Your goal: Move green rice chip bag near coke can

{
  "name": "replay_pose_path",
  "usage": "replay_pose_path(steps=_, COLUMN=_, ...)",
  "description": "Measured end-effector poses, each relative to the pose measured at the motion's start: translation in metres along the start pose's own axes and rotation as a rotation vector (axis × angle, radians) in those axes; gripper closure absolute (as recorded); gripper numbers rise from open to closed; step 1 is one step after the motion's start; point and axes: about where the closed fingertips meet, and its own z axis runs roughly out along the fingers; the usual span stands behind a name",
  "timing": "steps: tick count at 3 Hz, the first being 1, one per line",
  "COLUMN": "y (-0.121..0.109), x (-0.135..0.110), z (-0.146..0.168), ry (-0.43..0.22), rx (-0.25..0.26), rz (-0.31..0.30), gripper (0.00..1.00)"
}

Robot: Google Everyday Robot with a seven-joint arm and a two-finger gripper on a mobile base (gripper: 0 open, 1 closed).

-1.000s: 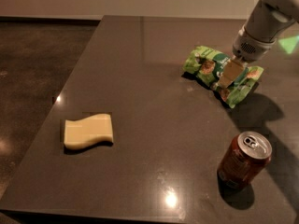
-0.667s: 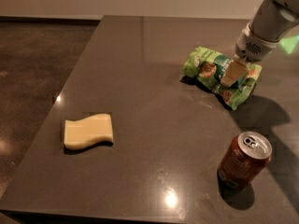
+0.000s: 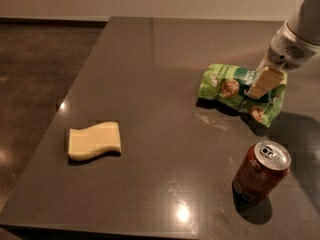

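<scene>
If touching, bag under end effector

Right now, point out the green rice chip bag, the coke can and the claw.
green rice chip bag (image 3: 226, 86), camera view, on its left printed half.
coke can (image 3: 257, 176), camera view, on its reddish-brown side wall.
claw (image 3: 259, 90), camera view, at its tip, over the bag's right half.

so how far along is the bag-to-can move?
Done: the tool is at the green rice chip bag. In hand: the grasp; the bag lies on the table, not lifted. Left: carry it to the coke can, which stands apart, nearer the front edge.
</scene>
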Motion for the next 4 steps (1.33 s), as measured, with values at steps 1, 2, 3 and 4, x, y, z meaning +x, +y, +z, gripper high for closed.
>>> replay_pose_path(steps=1, y=0.022, x=0.011, z=-0.010, ry=-0.009, rx=-0.040, rz=-0.045, gripper=1.00)
replay_pose_path(steps=2, y=0.046, x=0.026, z=-0.015, ry=0.000, rx=-0.081, rz=-0.065, gripper=1.00)
replay_pose_path(steps=3, y=0.064, x=0.039, z=-0.019, ry=0.011, rx=-0.112, rz=-0.075, gripper=1.00)
replay_pose_path(steps=4, y=0.075, x=0.047, z=-0.022, ry=0.013, rx=-0.129, rz=-0.080, gripper=0.83)
